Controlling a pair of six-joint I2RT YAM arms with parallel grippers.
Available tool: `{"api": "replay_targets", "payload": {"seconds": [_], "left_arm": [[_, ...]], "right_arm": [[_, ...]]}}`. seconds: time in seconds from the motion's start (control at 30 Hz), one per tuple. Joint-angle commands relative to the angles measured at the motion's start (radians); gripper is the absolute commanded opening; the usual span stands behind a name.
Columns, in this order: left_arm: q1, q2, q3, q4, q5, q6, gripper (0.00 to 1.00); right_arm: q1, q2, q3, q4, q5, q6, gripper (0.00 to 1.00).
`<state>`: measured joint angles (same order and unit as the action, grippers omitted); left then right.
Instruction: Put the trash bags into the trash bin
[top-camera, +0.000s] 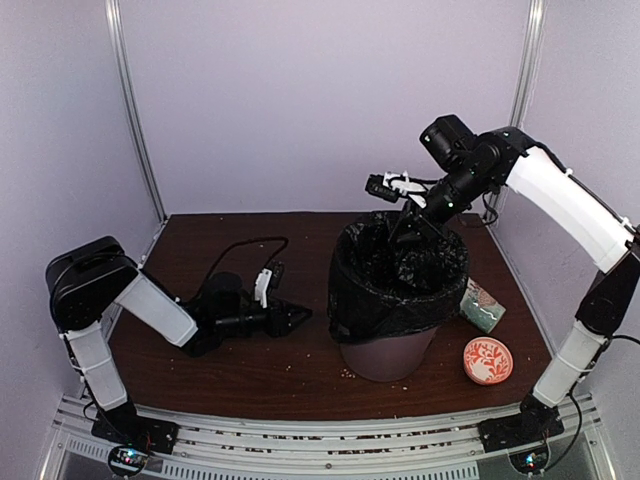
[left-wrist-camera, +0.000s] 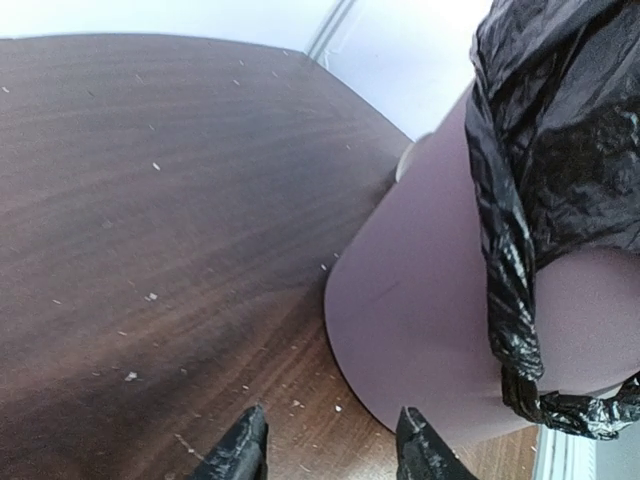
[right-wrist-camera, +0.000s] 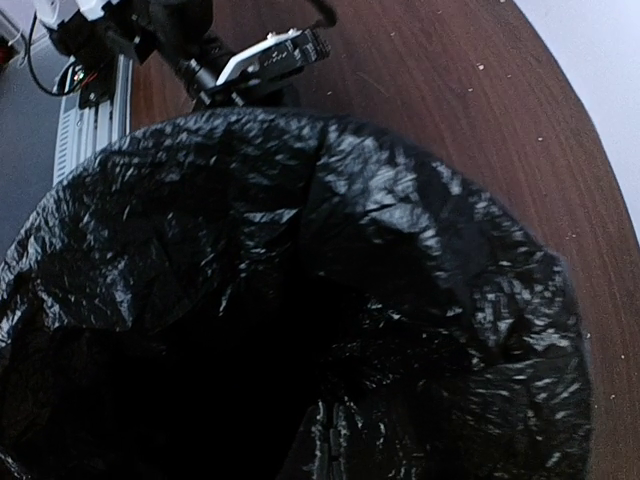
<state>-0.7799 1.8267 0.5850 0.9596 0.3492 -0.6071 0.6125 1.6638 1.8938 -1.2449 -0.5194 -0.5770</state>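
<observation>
top cam only: round container by bin (top-camera: 385, 350), R wrist: just bag (right-wrist-camera: 300, 300)

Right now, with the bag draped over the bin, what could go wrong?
The right gripper is shut at the far rim of the trash bag; a pull could peel it off or tip the trash bin, which the open left gripper beside it is not bracing. A shifted bin may hit the round container close by.
</observation>
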Motion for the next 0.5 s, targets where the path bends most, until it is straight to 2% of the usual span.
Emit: {"api": "replay_targets", "payload": {"seconds": [0.0,0.27,0.47], "left_arm": [[0.004,-0.047,-0.025,-0.018,-0.092,0.043,0.45],[0.004,-0.083,-0.028,-0.027,-0.11,0.052,0.45],[0.004,-0.117,-0.033,-0.073,-0.142,0.084,0.45]], "right_arm": [[0.034,0.025,0.013,-0.113,0.027,-0.109,0.03],[0.104,0.058,-0.086,-0.113,0.154,-0.167,0.0],[0.117,0.073,-0.161,-0.114,0.167,-0.215,0.0]]}}
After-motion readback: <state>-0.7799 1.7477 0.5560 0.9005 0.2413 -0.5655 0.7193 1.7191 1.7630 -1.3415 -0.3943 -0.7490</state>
